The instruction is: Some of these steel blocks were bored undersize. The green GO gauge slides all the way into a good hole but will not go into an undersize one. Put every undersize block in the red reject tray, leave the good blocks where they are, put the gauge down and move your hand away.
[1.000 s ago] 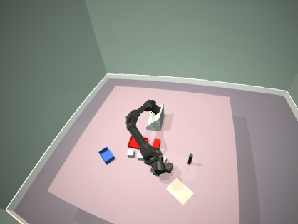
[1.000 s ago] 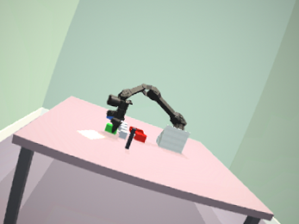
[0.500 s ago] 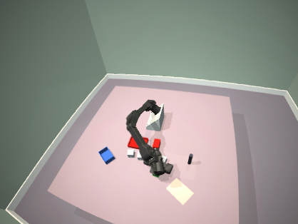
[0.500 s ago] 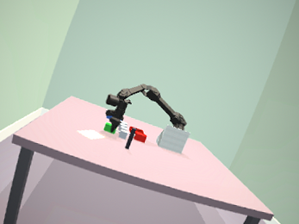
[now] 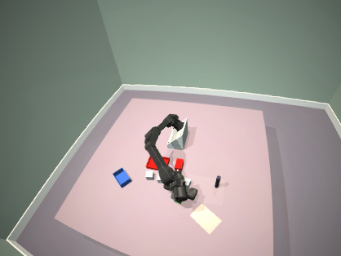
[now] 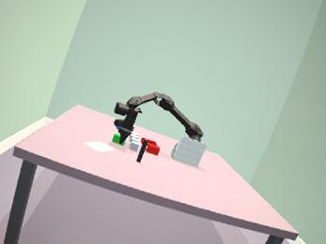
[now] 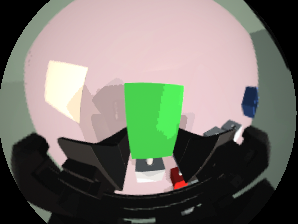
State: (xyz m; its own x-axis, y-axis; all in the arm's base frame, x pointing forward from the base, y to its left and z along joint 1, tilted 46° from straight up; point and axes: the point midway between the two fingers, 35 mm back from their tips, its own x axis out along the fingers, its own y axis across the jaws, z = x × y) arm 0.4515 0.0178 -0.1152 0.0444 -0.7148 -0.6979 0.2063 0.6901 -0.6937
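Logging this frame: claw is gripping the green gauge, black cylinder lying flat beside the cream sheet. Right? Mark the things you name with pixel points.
Not quite: the black cylinder (image 5: pixel 218 182) (image 6: pixel 142 151) stands upright, as the exterior view shows. The claw (image 7: pixel 149 125) is gripping the green gauge (image 7: pixel 152 120).

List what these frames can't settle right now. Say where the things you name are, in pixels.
- Gauge's (image 6: pixel 116 139) (image 7: pixel 152 120) lower end: top view, mostly behind the gripper (image 6: pixel 122 143) (image 7: pixel 152 150); wrist view, behind its own green body.
- Hole sizes: too small in every view; the near block's (image 7: pixel 150 175) hole is only a pale spot in the wrist view.
- Middle blocks: top view, partly covered by the arm (image 5: pixel 157 155).
- Tray (image 5: pixel 152 168) floor: exterior view, too small and low-angled.
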